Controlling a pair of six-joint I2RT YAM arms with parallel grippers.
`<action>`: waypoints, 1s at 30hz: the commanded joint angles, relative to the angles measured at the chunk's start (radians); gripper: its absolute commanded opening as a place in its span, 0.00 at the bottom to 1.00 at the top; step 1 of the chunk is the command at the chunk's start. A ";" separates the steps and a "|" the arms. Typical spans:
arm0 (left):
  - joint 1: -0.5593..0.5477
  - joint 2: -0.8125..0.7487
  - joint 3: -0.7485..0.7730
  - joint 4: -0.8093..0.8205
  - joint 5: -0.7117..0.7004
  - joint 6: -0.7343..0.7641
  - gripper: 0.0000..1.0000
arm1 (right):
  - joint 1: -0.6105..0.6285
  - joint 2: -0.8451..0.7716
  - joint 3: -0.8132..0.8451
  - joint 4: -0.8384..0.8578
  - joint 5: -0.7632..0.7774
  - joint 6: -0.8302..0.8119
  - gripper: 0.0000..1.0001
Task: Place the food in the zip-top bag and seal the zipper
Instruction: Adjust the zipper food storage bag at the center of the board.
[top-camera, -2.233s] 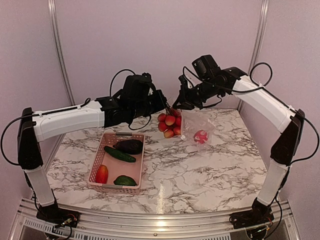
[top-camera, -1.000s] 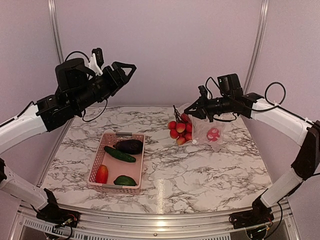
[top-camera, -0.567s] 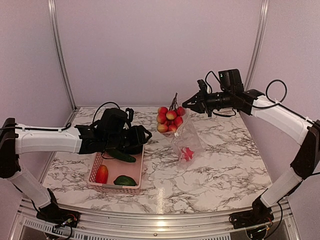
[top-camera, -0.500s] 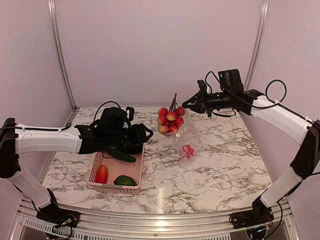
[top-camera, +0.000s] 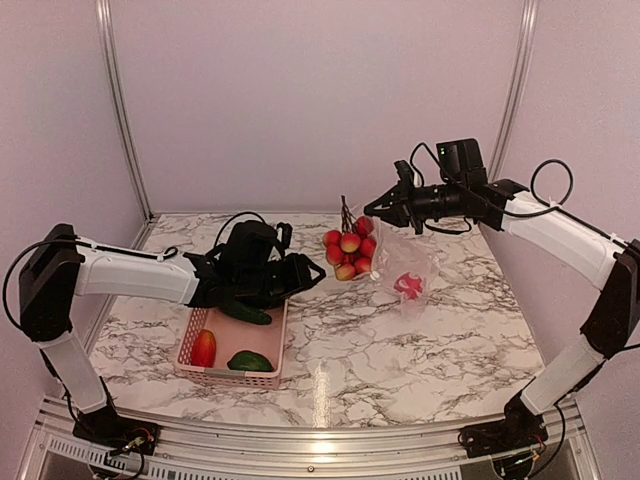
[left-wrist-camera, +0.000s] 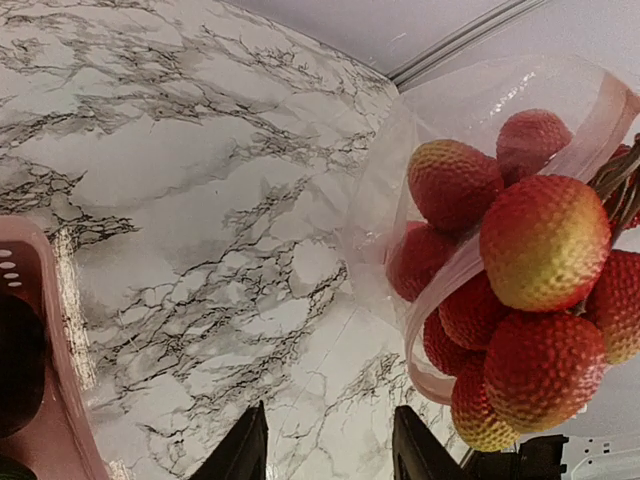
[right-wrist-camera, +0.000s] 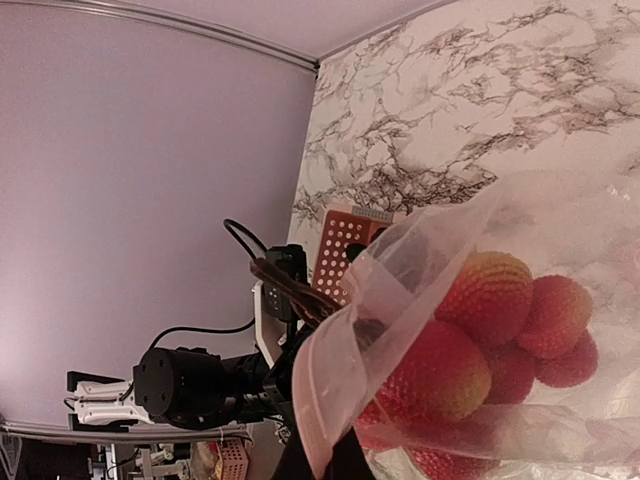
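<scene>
My right gripper (top-camera: 378, 210) is shut on the mouth edge of the clear zip-top bag (top-camera: 395, 262) and holds it up at the back right. A cluster of red and yellow-red fruits (top-camera: 350, 250) sits in the bag's mouth, and a red piece (top-camera: 407, 284) lies deeper inside. The pink zipper strip (left-wrist-camera: 412, 325) runs around the cluster. In the right wrist view my right gripper (right-wrist-camera: 318, 458) pinches that strip (right-wrist-camera: 312, 400). My left gripper (top-camera: 310, 270) is open and empty, left of the bag; in its wrist view (left-wrist-camera: 325, 455) only marble lies between the fingers.
The pink basket (top-camera: 195, 325) stands at the front left under my left arm. It holds a green cucumber (top-camera: 245, 313), a red-yellow piece (top-camera: 203, 348) and another green piece (top-camera: 250, 361). The eggplant is hidden under the arm. The back wall is close behind.
My left arm came down from high on the left to the basket and has now slid right toward the bag. The hanging bag has swung to the right.
</scene>
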 joint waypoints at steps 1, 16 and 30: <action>0.004 0.040 0.023 0.096 0.094 -0.027 0.43 | 0.004 -0.006 0.009 0.050 -0.019 0.018 0.00; 0.015 0.119 0.108 0.110 0.101 -0.003 0.44 | 0.015 0.020 0.016 0.053 -0.033 0.028 0.00; 0.019 -0.083 -0.020 -0.061 0.065 0.063 0.43 | 0.016 0.049 0.051 0.045 -0.037 0.028 0.00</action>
